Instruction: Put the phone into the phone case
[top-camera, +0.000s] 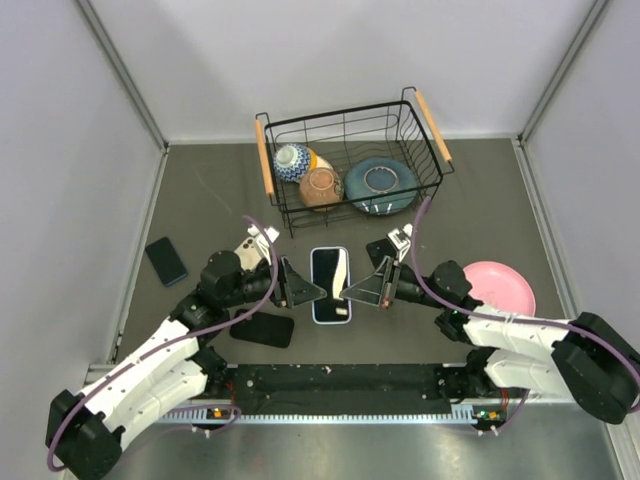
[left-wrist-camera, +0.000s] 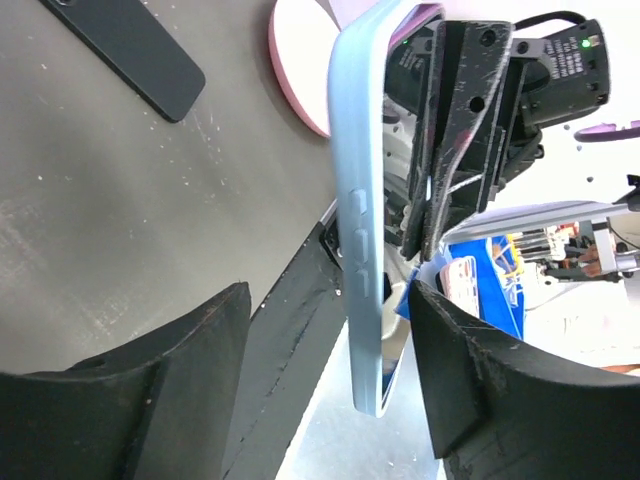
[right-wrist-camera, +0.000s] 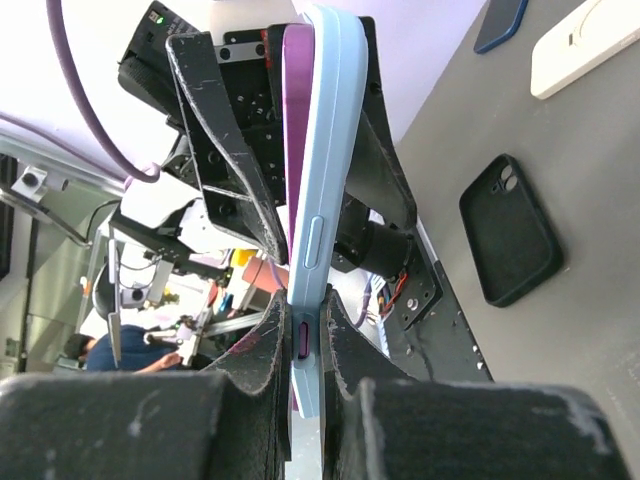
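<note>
The grey surface (top-camera: 200, 200) carries a wire basket (top-camera: 264, 158) at the top centre of the overhead view, with bowls and a teal plate inside it. A pink plate (top-camera: 500, 285) sits at the right.

Both arms meet in the middle of that view, where the phone (top-camera: 328, 275) faces up with its dark screen showing. It is partly inside the pale rim of the light blue phone case (top-camera: 331, 318).

The right end effector (right-wrist-camera: 305, 335) is clamped on the right long edge of the pair. In its wrist view, the phone's purple edge (right-wrist-camera: 295, 150) stands out of the case towards the top.

The left end effector (left-wrist-camera: 330, 340) stands open. One finger sits on each side of the case's edge (left-wrist-camera: 360, 200), and neither touches it.

A black case (top-camera: 262, 328) lies below the left arm. A dark blue slab (top-camera: 166, 261), which could be a phone or a case, lies apart at the left.

The task looks to be at the seating stage. The phone appears to be only partly in the case, and the far corners are hidden, so which corners have snapped in cannot be told.

The next move likely calls for the left end effector to close or press along the free rim while the right lets go and grips anew. The pressure should be square to the screen, so the phone does not pop back out of the case.
</note>
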